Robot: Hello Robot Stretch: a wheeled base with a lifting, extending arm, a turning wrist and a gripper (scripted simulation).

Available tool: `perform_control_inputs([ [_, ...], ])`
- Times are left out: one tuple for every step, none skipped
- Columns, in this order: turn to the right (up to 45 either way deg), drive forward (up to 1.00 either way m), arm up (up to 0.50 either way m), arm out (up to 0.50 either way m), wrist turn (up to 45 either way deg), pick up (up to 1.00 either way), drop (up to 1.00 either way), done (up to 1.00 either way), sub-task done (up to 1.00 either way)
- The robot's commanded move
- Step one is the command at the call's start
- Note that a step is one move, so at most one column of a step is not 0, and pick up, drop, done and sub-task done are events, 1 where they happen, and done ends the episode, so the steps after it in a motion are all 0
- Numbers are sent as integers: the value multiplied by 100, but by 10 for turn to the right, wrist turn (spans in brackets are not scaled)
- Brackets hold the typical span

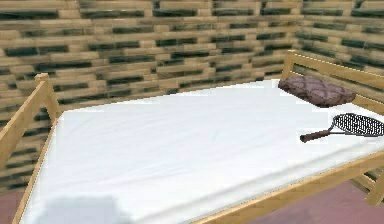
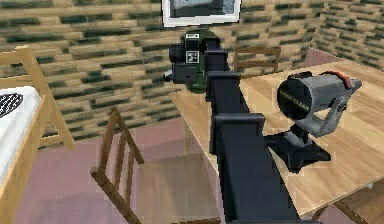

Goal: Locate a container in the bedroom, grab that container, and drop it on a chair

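Arm reaches across the wooden table, gripper near its far edge. Its grip, and whether it holds the container, cannot be told. A clean drop means centring low over the chair seat alongside.

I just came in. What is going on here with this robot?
The robot faces a bed in a brick-walled room. A dark pillow and a racket lie on it. To the side, the arm reaches out over a wooden table. The gripper is near the table's far edge, and I cannot tell whether it holds anything. A grey handheld vacuum cleaner stands on the table, and a wooden chair stands beside it.
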Motion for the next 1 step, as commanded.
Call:
perform_control_inputs([
  [0,0,-50,0,0,0,0,0,0],
])
